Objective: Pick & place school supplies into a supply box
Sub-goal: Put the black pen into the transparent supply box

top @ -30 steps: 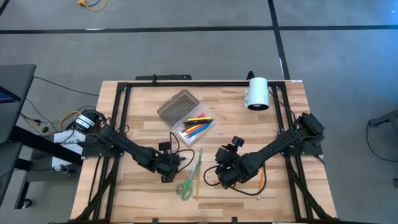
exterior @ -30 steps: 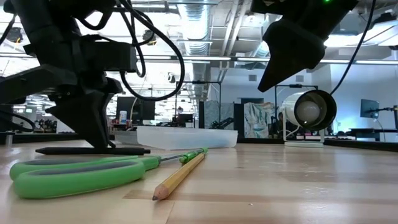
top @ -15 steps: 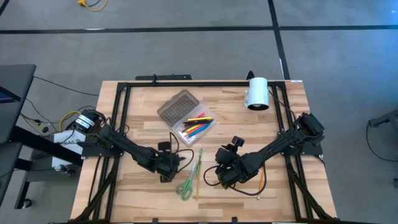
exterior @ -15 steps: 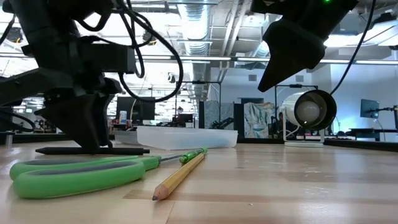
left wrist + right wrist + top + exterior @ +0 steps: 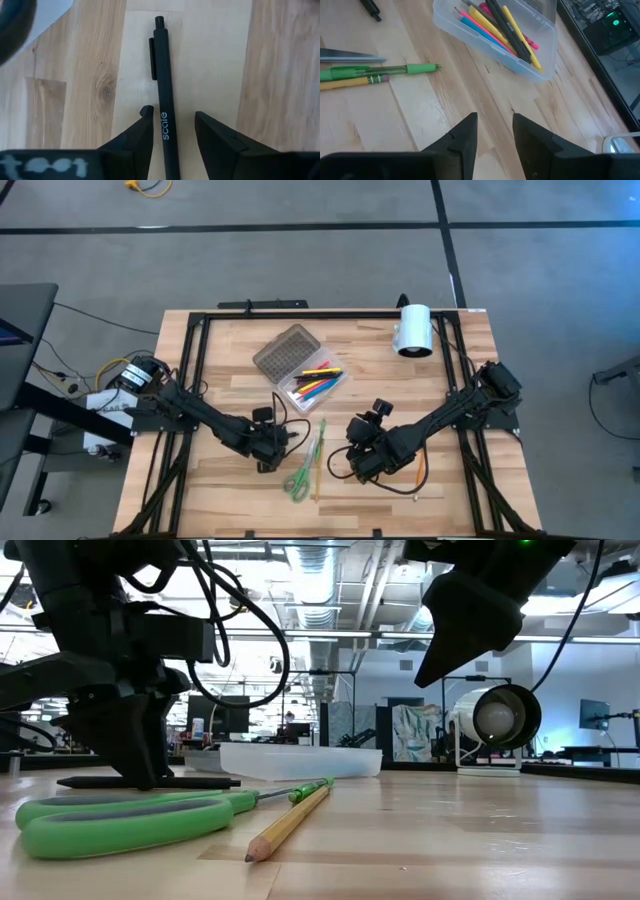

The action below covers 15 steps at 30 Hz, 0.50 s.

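A black pen (image 5: 164,90) lies flat on the wooden table. My left gripper (image 5: 171,112) points down over it, open, with one finger on each side of the barrel and a thin gap to each. The clear supply box (image 5: 318,385) holds several coloured pens, and its grey lid (image 5: 285,352) lies open behind it. Green scissors (image 5: 298,480), a yellow pencil (image 5: 318,467) and a green pen (image 5: 395,70) lie near the table's middle. My right gripper (image 5: 495,120) hangs open above the table, right of these, with nothing between its fingers.
A white cylinder (image 5: 412,330) lies at the far right of the table. An orange pencil (image 5: 420,472) lies on the wood right of my right gripper. A black frame (image 5: 300,313) runs along the table's far edge and sides.
My left gripper's fingers have spread apart over the black pen while the arm has stayed in place. The pen lies on the table as before.
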### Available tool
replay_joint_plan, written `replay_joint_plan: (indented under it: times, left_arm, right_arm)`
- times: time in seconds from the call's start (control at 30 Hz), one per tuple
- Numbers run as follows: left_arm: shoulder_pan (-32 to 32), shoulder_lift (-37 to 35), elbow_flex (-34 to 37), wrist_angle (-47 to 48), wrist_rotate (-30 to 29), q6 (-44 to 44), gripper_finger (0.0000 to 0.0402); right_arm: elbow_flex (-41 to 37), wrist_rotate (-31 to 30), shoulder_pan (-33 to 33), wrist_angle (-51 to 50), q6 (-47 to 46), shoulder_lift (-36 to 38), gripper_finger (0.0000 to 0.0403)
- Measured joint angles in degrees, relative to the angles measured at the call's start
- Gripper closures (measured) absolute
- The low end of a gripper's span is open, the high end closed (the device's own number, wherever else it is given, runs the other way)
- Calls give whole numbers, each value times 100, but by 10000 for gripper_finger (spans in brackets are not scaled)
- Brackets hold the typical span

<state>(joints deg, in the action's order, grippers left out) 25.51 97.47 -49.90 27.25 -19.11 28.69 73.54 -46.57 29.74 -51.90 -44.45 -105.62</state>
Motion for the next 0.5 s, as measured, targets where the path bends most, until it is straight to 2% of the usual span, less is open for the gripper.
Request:
replay_joint_plan:
  times: [0.23,0.5]
  left_arm:
    - [-202,-31,241,-247,291,-11,296]
    - [-227,-15,301,-345,325,-189,336]
  right_arm:
    - [0,0,0,3,0,0,285]
    - [0,0,0,2,0,0,285]
